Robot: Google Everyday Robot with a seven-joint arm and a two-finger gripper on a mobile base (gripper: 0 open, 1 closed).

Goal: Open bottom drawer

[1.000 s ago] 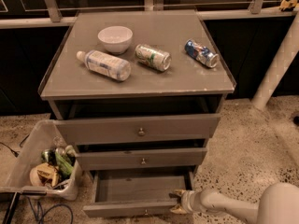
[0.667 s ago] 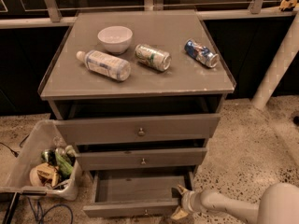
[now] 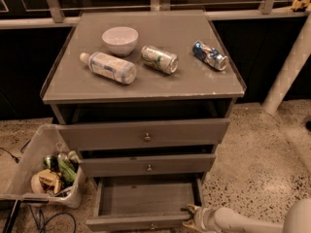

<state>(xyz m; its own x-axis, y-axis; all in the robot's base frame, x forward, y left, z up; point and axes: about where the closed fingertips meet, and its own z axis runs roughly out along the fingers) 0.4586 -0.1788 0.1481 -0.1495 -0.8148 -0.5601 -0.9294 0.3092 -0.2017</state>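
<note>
Low at the near foot of the cabinet, bottom drawer (image 3: 146, 198) stands pulled well out, plain grey floor showing, small round knob (image 3: 152, 225) centred on its shallow front panel. Pincer (image 3: 193, 217) sits at the drawer's right front corner, touching or just beside the panel end; its fingers are apart; whether they are clamped on the wood cannot be told. Pale rounded arm (image 3: 243, 221) runs off to the right. Task looks largely done. Risks from here: a pull taken at the corner instead of the knob could rack the drawer sideways and bind it in its opening; drawing it much further could drop it clear of its support; any jolt through the frame could set the round things rolling on the surface (image 3: 194, 84). Those are a plastic bottle (image 3: 109, 67) and two cans (image 3: 159, 58), (image 3: 210, 55), all lying on their sides, plus a white bowl (image 3: 120, 39) upright. Cabinet is matt grey painted wood, flat panels, square edges; middle drawer (image 3: 184, 164) and taller top drawer (image 3: 97, 136) each carry one metal knob. Clear plastic bin (image 3: 29, 154) of clutter stands near left; floor is speckled stone.
</note>
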